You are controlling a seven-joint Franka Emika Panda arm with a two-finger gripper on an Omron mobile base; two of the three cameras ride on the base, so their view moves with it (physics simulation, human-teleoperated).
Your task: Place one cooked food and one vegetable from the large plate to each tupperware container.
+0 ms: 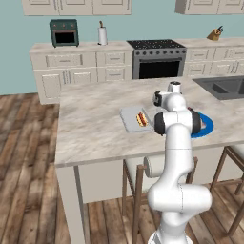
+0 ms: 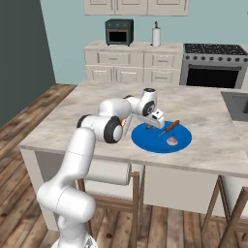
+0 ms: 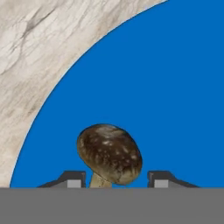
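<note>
A brown mushroom (image 3: 109,158) stands on the large plate (image 3: 175,87), near its left rim. My gripper (image 3: 116,180) straddles it, one fingertip (image 3: 72,179) on each side, with a thin strip of blue showing between each tip and the mushroom. In the right base view the gripper (image 2: 156,122) points down over the left part of the large plate (image 2: 145,140), which also carries a brown sausage (image 2: 170,127) and a pale piece of food (image 2: 172,141). A tupperware container (image 1: 129,119) lies left of the plate (image 1: 208,127) with a hot dog (image 1: 141,119) in it.
The marble island counter (image 1: 90,124) holds everything. A dark sink (image 1: 224,87) is set in its far right. Wooden stools (image 1: 138,176) stand under the near edge. The stove (image 1: 157,59) and cabinets line the back wall.
</note>
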